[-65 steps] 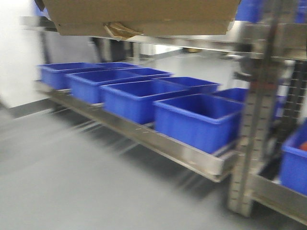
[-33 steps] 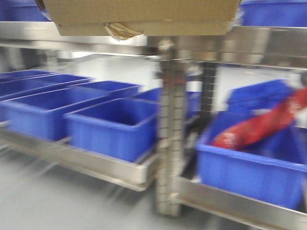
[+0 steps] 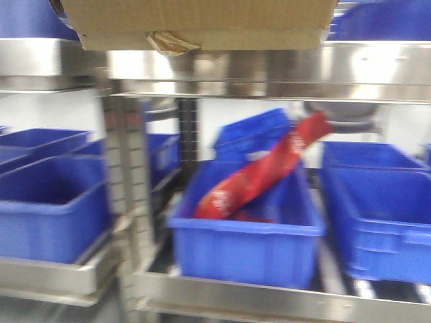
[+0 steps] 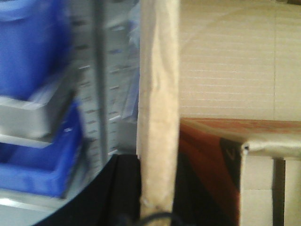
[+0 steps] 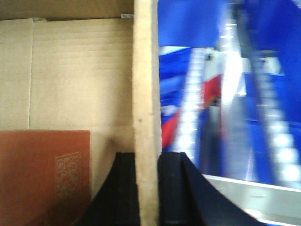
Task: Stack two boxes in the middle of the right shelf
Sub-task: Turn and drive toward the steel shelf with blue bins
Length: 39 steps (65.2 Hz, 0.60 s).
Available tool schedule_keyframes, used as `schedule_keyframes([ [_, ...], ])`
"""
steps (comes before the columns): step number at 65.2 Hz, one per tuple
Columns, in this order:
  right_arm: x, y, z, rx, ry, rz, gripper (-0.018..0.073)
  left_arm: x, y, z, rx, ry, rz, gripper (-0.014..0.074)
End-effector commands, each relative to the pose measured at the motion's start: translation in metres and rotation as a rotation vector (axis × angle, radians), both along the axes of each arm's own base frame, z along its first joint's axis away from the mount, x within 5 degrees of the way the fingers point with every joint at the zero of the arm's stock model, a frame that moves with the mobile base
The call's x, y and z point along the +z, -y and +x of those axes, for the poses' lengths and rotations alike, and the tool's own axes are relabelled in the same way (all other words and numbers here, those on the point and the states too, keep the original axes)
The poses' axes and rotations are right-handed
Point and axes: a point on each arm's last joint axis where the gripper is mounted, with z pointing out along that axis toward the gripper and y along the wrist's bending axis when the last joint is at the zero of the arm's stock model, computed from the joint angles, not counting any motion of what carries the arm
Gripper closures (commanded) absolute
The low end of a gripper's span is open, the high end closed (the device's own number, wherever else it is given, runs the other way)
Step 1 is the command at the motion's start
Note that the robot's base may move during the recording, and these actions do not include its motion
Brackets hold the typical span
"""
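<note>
rack upright [image 3: 128, 202] has slid left since 0.5 s ago; cardboard box [image 3: 202, 20] stays at the front view's top, before the steel shelf rail [image 3: 269, 67]. left claw [image 4: 157, 205] and right claw [image 5: 146, 193] each clamp a box wall. below, blue bin [image 3: 246, 252] holds red packet [image 3: 262, 175].

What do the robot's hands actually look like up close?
Only the tips show. The right hand has two matt black fingers, flat-sided, wide at the base and narrowing towards the tip, with no markings visible. The left hand is black too, but blurred into shadow. The box wall hides the rest; no arms or cables can be made out.
</note>
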Motion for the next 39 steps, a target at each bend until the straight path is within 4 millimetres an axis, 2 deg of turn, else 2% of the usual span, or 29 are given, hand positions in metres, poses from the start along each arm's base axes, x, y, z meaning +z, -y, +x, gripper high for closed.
schedule_keyframes([
  [1, 0.0111, 0.0052, -0.0016, -0.008, 0.065, -0.019, 0.0721, 0.0149, -0.0049, -0.0058, 0.005, 0.073, -0.007, 0.0708],
  [39, 0.0111, 0.0052, -0.0016, -0.008, 0.065, -0.019, 0.0721, 0.0149, -0.0049, -0.0058, 0.005, 0.073, -0.007, 0.0708],
])
